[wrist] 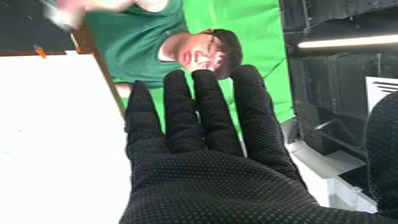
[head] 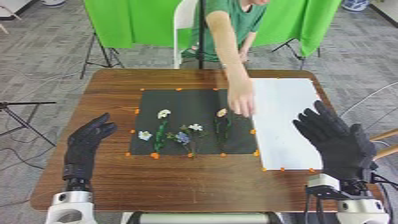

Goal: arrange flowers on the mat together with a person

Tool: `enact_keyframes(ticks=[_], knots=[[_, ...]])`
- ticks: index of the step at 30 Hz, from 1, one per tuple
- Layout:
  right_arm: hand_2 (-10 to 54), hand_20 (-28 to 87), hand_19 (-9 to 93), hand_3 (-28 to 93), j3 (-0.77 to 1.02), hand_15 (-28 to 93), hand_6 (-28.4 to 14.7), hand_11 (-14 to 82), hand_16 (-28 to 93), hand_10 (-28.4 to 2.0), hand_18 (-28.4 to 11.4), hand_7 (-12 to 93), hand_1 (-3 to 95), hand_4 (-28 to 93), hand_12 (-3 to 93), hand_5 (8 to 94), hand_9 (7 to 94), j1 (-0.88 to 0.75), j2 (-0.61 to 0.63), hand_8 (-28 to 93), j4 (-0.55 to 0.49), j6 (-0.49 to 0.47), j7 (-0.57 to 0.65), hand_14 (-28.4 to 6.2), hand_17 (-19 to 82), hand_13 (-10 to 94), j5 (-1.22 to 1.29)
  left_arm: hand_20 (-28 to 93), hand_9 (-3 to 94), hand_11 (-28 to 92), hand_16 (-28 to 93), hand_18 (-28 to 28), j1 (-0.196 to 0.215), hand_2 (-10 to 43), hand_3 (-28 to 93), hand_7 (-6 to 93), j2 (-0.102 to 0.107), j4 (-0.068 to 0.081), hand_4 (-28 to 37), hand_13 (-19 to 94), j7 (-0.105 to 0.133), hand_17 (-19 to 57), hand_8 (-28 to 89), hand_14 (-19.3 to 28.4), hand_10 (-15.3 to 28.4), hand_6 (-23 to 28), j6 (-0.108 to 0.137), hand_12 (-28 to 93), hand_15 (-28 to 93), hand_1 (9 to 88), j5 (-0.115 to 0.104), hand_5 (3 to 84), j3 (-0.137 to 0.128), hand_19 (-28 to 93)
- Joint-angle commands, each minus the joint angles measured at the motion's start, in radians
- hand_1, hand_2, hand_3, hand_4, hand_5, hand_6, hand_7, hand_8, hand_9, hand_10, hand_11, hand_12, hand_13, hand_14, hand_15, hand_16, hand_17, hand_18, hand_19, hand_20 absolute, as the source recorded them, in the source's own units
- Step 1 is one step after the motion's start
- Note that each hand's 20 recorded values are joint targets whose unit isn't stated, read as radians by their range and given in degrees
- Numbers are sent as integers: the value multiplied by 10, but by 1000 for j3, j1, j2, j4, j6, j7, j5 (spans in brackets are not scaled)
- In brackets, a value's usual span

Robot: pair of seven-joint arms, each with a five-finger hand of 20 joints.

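The robot's right hand (head: 336, 145) is open, fingers straight, holding nothing; the flowers (head: 182, 137) lie well off to its left on the dark mat (head: 178, 102), past the white sheet (head: 282, 120). They're to the right of the robot's left hand (head: 84, 142), fingers loose, empty. A person's hand (head: 241, 97) hovers between the two, farther out.

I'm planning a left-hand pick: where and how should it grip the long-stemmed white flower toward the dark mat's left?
Probably mid-stem, from above, pinching across it: the white flower appears to lie flat, its long green stem running from the bloom toward the near edge of the dark mat.
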Motion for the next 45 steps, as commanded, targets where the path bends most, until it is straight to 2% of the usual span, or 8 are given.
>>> enact_keyframes(ticks=[1,12,21,31,45], knots=[[39,271,44,766,0,100,-11,42,140,-145,-160,62,32,-189,123,424,399,-19,-15,-74,-3,11,-1,-124,179,312,-11,195,500,196,-1,108,15,-95,682,116,-8,-4,-209,431,-7,127,-66,163,137,48,-7,147,190,280,3,483,-2,84],[36,273,45,768,2,101,-12,42,141,-143,-160,63,35,-188,124,435,401,-17,-14,-74,-1,14,-1,-124,179,314,-14,195,500,196,0,108,13,-95,680,116,-9,0,-209,430,-9,127,-66,163,137,48,-7,147,189,281,3,483,-2,83],[36,273,44,767,-5,102,-12,42,142,-143,-160,64,37,-189,124,438,402,-4,-9,-74,16,20,-12,-125,180,315,-25,195,499,195,0,108,19,-95,681,118,-7,-5,-208,430,-1,127,-66,162,137,48,-6,147,189,280,2,483,-4,83],[44,280,46,761,-44,106,-11,45,143,-141,-156,68,31,-196,125,443,411,50,-14,-75,63,55,-23,-125,191,328,-142,195,499,195,0,108,18,-95,681,116,-9,-2,-208,431,3,127,-66,162,136,48,-5,148,190,279,3,483,-3,83],[62,282,41,753,-58,108,-11,45,140,-143,-155,66,25,-198,124,441,415,146,-36,-77,87,35,-24,-125,192,331,-155,195,499,194,-1,108,7,-95,681,115,-10,3,-208,431,0,127,-65,162,136,48,-19,147,189,279,18,483,1,81]])
